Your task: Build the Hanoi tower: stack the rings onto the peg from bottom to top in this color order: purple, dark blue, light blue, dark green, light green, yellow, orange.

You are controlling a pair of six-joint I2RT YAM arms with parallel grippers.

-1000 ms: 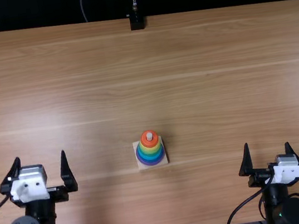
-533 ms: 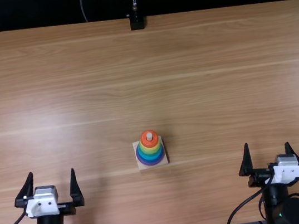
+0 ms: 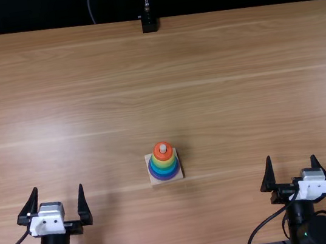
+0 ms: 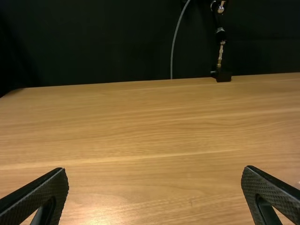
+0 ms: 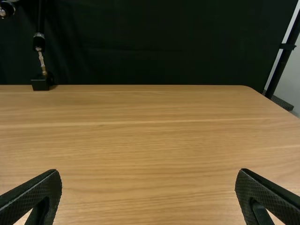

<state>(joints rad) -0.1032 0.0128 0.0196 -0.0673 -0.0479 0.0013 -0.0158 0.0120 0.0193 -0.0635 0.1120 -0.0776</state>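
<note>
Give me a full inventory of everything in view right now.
Rings: count unclear, orange top, yellow, green-blue shades, purple lowest, stacked on the peg
Peg: one, pale, through the rings
Base: one, pale, under the rings
Table: one, light brown, beneath everything
Mount: one, black, far edge
Cable: one, grey, beyond the table
Backdrop: one, black, behind
Left gripper, right gripper: two, black and white, near edge, jaws open

ring stack (image 3: 164, 161), orange top, purple btm, on upright peg (image 3: 163, 149), pale sq. base (image 3: 180, 174) flat on tbl (image 3: 239, 98)
</note>
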